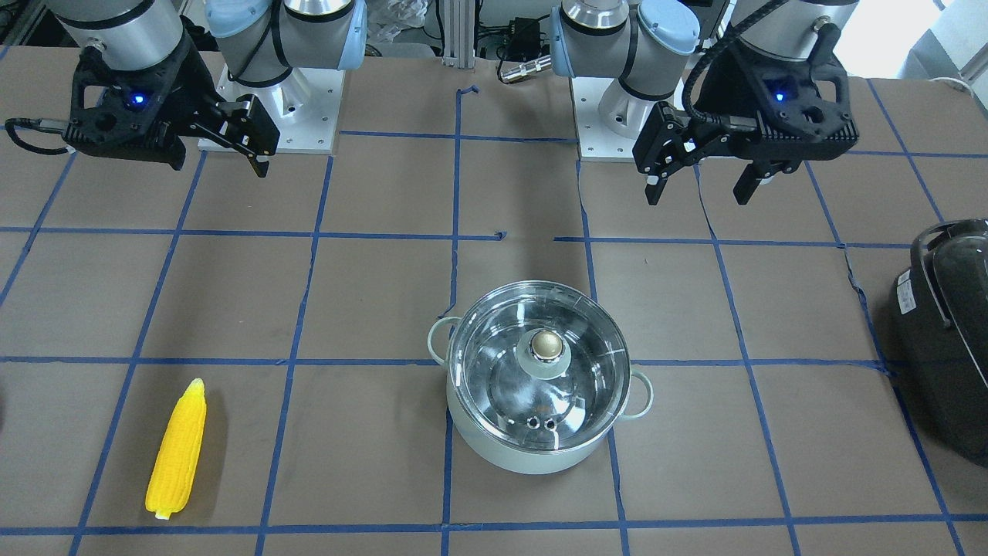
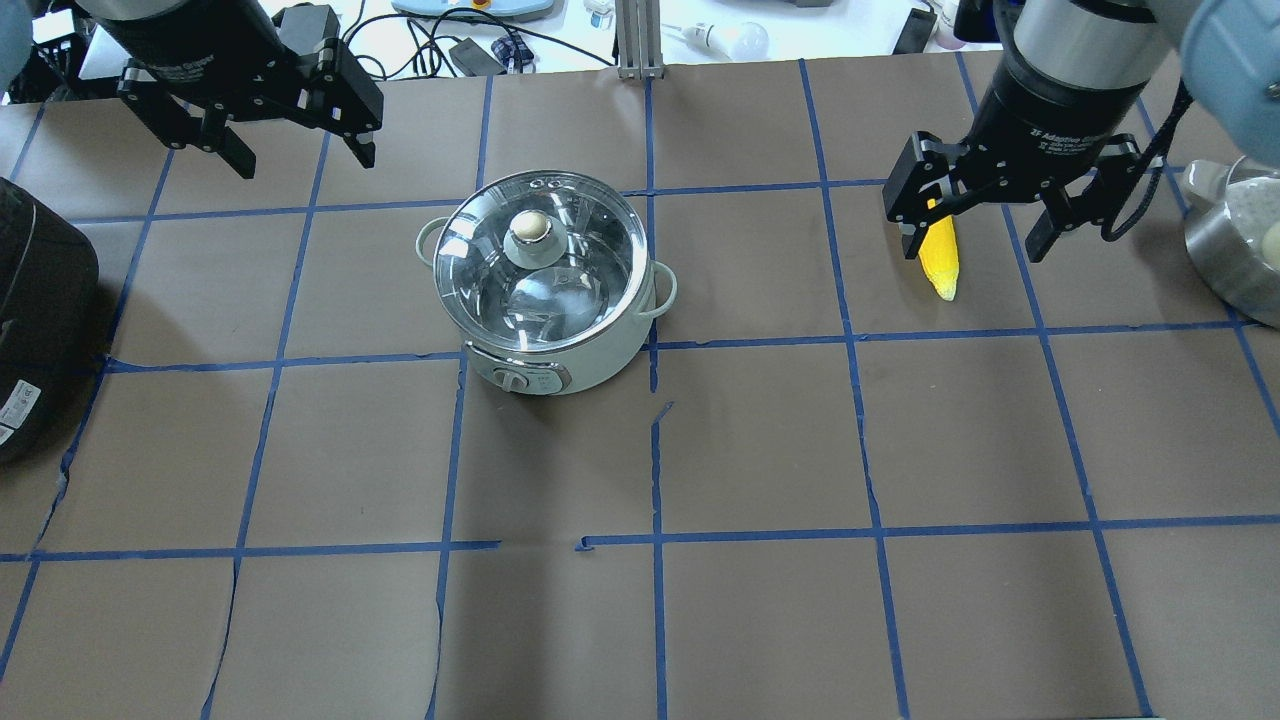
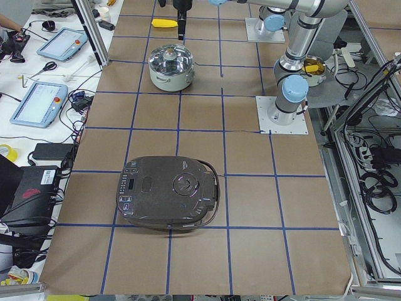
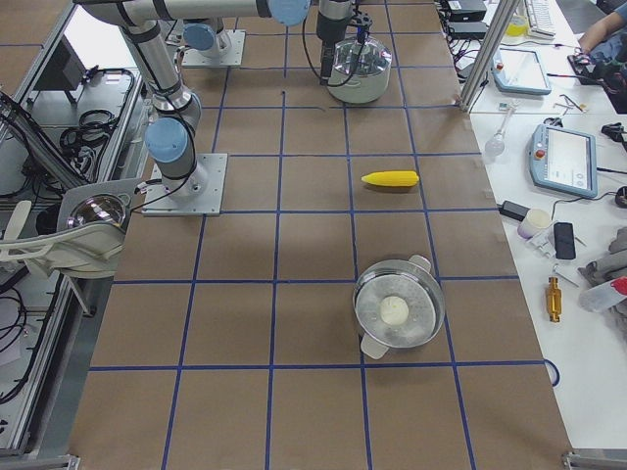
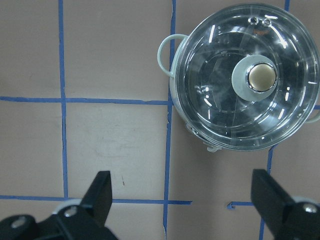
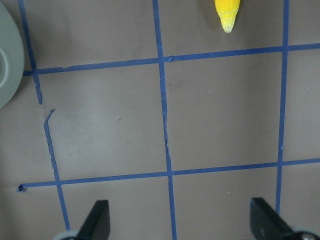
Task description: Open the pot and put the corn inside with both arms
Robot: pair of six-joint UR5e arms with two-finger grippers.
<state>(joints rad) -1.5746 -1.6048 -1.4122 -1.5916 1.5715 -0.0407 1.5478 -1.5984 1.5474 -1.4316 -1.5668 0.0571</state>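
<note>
going by the overhead view, a black cooker (image 2: 40,320) sits at the far left edge of the counter (image 2: 760,440), no part of this job. next comes the left claw (image 2: 303,158), hanging in the air with its fingers spread wide and nothing between them. it is well apart from the pot (image 2: 600,365), off toward the back-left of it.

the pot stands upright near the middle, with its lid (image 2: 570,300) seated flat on the rim, so nothing is open yet. i'd guess the glass lid has some weight, is slick and would chip if dropped. the knob (image 2: 531,228) is the only sensible hold: close on it squarely and lift straight up. the steel body looks heavy enough to stay put.

further right is the right claw (image 2: 975,248), just as wide open and empty. from overhead one finger overlaps the thick end of the corn (image 1: 179,452), but its wrist camera shows only the pale tip at the frame's top edge, so i take it to be high above and touching nothing.

the corn lies flat on the counter, well apart from the pot. it looks light and stiff, probably plastic, with a ridged skin that should grip well. being round, it may roll if nudged. i'd take it across the thick middle.
</note>
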